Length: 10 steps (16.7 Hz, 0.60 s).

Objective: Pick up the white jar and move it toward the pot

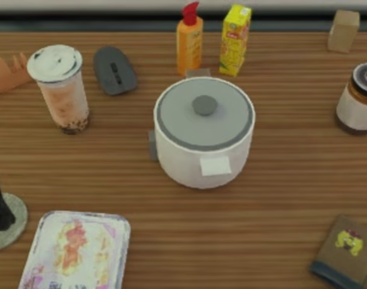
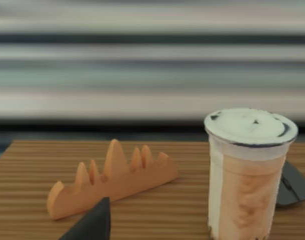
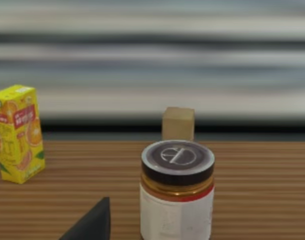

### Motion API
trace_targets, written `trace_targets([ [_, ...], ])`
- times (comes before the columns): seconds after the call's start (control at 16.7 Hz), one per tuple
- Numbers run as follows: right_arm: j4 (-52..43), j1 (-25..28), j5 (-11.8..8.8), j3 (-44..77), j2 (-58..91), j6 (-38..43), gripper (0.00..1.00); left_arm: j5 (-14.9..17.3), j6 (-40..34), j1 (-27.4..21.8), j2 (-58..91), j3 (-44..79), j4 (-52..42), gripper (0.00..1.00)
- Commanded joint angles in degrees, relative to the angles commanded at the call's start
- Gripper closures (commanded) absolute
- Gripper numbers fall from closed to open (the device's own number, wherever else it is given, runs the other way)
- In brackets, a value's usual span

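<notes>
The white jar, with a dark lid, an orange band and a dark brown base, stands upright at the table's right edge. The pot, big and white with a grey lid and knob, sits mid-table, well to the jar's left. Neither arm shows in the top view. In the right wrist view the jar stands close ahead, beside one dark fingertip of my right gripper, which is open and holds nothing. My left gripper, one fingertip showing, is open near the front left.
A tall clear cup with brown pearls, an orange comb-like rack and a grey mouse sit back left. An orange bottle and juice box stand behind the pot. Wooden block, tray, book.
</notes>
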Motion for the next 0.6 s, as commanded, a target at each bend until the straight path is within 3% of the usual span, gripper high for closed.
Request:
trace_targets([
  [0.3,-3.03,-0.15,0.09,1.96,2.87,-0.18,0.0,0.0,0.0,0.0,0.0,0.0,0.0,0.0],
  [0.6,-16.12,-1.3,0.92,13.77,17.38,-1.13,0.0,0.0,0.0,0.0,0.0,0.0,0.0,0.0],
])
